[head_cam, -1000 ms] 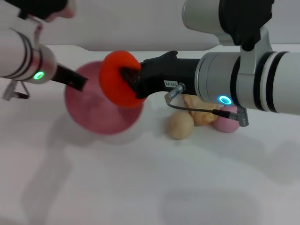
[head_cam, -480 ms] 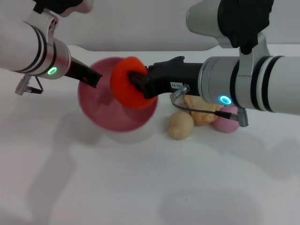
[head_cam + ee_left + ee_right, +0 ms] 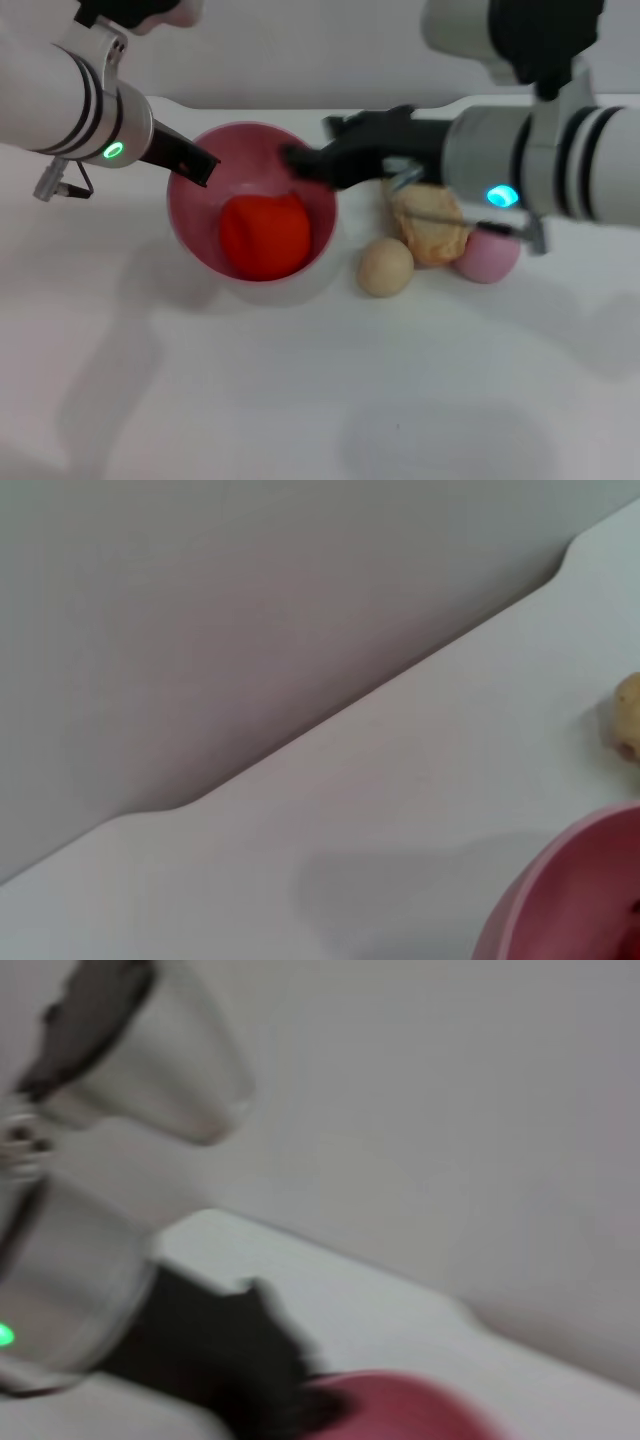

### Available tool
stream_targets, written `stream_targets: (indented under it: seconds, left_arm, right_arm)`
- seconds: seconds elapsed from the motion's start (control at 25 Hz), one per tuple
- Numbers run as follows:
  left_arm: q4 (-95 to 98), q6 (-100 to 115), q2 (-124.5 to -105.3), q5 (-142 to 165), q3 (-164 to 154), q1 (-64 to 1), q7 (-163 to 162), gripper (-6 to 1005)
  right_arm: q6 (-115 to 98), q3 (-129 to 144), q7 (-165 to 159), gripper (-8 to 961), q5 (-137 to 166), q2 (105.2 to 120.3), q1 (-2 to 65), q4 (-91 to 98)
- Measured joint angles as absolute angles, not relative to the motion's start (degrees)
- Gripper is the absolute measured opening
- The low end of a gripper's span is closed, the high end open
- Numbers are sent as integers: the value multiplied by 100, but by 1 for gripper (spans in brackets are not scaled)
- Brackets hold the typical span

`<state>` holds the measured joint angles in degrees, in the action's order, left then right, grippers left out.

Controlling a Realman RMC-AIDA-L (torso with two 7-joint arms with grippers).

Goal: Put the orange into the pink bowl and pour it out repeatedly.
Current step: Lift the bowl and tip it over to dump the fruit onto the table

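Orange [image 3: 265, 235] sits inside the pink bowl [image 3: 190, 235], low in it, nothing gripping it. Bowl is upright, held above the white table [image 3: 300, 400], mouth up. Left gripper [image 3: 195, 165] is clamped on the bowl's rim at the robot's left-far side, fingers pinching the wall. Right gripper [image 3: 300, 163] hovers above the bowl's right-far rim, blurred, fingers parted w/ nothing between them. Beside the bowl on the robot's right: small beige ball [image 3: 386, 267], a tan lumpy food piece [image 3: 430, 228] just behind it, and a pink round fruit [image 3: 487, 258] farther right, partly under the right arm. Left wrist view shows bowl rim [image 3: 570, 900] and table.
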<state>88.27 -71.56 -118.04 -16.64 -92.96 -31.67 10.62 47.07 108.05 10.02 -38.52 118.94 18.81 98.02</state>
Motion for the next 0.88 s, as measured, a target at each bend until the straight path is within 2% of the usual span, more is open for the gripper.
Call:
stream_targets:
  seconds: [0.2,0.4,0.88]
  left_arm:
    - [9024,-7141,-11800,-1596,-9526,-3129,1278,35]
    - [9225,-6959,-11808,-1112,-10027,-3088,1423,34]
    - [9845,-6195,-11866,860,-12380,-2946,992,34]
  right_arm:
    - [4126,10192,1001,596,-2499,11917,1305,9845]
    - [2360,9903,1049,594,-1803,11951,297,9608]
    - [1884,10040,983,592,-1836,11950,50,8865]
